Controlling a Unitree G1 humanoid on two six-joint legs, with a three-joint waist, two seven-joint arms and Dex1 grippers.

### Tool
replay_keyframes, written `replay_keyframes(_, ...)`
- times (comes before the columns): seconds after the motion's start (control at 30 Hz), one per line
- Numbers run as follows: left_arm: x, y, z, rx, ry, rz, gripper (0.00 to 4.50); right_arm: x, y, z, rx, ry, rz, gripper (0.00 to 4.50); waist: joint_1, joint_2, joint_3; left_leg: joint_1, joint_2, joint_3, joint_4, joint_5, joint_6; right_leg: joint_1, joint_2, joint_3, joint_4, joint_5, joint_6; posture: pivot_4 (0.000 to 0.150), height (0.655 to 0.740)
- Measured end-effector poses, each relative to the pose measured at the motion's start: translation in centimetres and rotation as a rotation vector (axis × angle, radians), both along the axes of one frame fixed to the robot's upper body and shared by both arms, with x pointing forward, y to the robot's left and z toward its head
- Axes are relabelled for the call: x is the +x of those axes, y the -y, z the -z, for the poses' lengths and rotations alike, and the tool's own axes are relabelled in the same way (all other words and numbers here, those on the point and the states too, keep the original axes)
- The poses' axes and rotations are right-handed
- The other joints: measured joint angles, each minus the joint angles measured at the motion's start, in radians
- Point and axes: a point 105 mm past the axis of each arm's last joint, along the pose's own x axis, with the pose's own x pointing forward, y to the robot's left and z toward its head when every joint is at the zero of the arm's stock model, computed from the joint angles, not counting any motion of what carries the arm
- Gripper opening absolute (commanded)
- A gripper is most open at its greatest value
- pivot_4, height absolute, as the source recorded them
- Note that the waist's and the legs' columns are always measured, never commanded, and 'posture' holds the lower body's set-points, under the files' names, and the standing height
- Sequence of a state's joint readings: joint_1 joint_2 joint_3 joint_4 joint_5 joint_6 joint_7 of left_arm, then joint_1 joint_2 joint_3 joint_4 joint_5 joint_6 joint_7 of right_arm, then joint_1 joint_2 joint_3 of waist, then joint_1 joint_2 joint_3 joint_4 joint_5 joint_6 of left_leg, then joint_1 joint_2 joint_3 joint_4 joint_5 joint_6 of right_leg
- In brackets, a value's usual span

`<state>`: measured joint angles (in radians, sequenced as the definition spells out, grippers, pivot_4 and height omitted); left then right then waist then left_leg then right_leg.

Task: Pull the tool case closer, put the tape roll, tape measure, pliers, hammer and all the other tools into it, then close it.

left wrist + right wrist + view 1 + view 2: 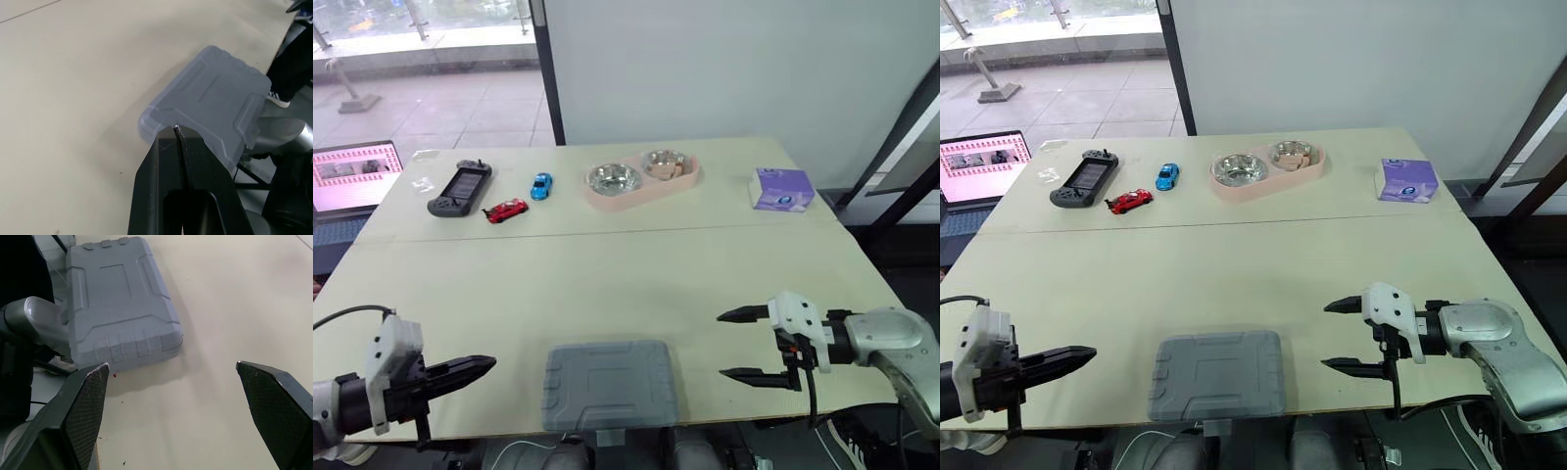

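The grey tool case (610, 384) lies with its lid down at the near edge of the beige table (607, 274), partly overhanging it. My left gripper (487, 365) is shut with nothing in it. It hovers left of the case and points toward it, a short gap away. In the left wrist view its fingertips (177, 128) sit just before the case's corner (215, 98). My right gripper (722, 345) stands open to the right of the case, apart from it, fingers pointing left. The right wrist view shows the case (117, 298) beyond the spread fingers (90, 401).
At the far side of the table are a pink double pet bowl (641, 179), a purple tissue box (781, 188), a dark handheld game console (460, 187), a red toy car (506, 210) and a blue toy car (540, 185). A laptop (352, 176) stands off the left edge.
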<state>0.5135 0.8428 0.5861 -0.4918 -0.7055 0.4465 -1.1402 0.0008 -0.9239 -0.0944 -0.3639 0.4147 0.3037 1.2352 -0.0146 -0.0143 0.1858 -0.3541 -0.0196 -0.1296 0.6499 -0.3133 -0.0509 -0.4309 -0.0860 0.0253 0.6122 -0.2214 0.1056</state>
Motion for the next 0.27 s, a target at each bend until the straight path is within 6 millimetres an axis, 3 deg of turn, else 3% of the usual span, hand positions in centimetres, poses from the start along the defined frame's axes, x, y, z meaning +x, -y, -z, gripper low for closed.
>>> replay_keyframes(0.27, 0.2, -0.15, -0.02, 0.022, 0.006, 0.001, 0.0, 0.11, 0.08, 0.07, 0.002, 0.004, 0.01, 4.4, 0.0, 0.0, 0.0, 0.0, 0.0, 0.0, 0.0, 0.0, 0.0, 0.0, 0.0, 0.0, 0.0, 0.0, 0.0, 0.15, 0.736)
